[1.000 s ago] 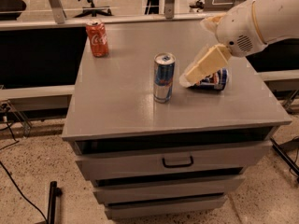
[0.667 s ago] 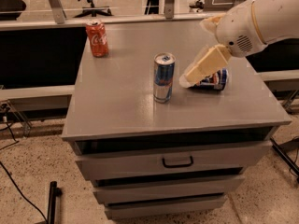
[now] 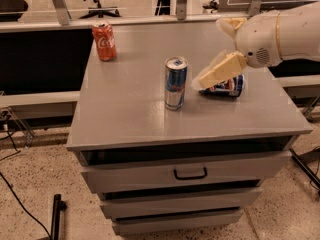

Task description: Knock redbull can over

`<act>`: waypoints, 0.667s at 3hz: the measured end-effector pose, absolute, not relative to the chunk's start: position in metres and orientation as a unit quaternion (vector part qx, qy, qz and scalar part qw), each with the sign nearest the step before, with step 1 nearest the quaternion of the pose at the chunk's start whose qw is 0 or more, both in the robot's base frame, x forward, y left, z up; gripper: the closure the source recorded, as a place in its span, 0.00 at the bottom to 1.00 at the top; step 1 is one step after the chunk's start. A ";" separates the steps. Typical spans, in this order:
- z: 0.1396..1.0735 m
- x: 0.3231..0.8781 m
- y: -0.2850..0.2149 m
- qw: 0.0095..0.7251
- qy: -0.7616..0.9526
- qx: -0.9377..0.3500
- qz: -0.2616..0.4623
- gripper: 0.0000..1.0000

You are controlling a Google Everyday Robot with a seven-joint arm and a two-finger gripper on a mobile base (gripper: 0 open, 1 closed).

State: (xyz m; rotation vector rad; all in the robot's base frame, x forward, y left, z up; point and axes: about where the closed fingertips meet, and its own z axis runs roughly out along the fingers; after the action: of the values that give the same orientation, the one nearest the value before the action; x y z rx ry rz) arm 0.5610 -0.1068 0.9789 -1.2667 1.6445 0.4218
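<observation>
The redbull can point(image 3: 175, 83), tall, slim, blue and silver with a silver top, stands upright near the middle of the grey cabinet top point(image 3: 130, 114). My gripper point(image 3: 200, 82), cream-coloured at the end of a white arm coming in from the right, points down and left. Its tip is a short gap to the right of the can, level with the can's top or just above it, not touching it. It holds nothing that I can see.
A red Coca-Cola can point(image 3: 104, 41) stands upright at the back left corner. A short dark-blue can point(image 3: 227, 87) lies on its side under the gripper, partly hidden by it. The cabinet has drawers point(image 3: 190, 173) in front. Office chairs stand behind.
</observation>
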 end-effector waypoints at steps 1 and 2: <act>0.971 0.570 -0.107 0.516 0.662 -0.508 0.192 0.00; 0.961 0.577 -0.105 0.531 0.653 -0.496 0.214 0.00</act>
State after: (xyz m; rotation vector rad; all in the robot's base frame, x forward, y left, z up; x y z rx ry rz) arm 0.5770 -0.1047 0.9608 -1.1835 1.5591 0.5096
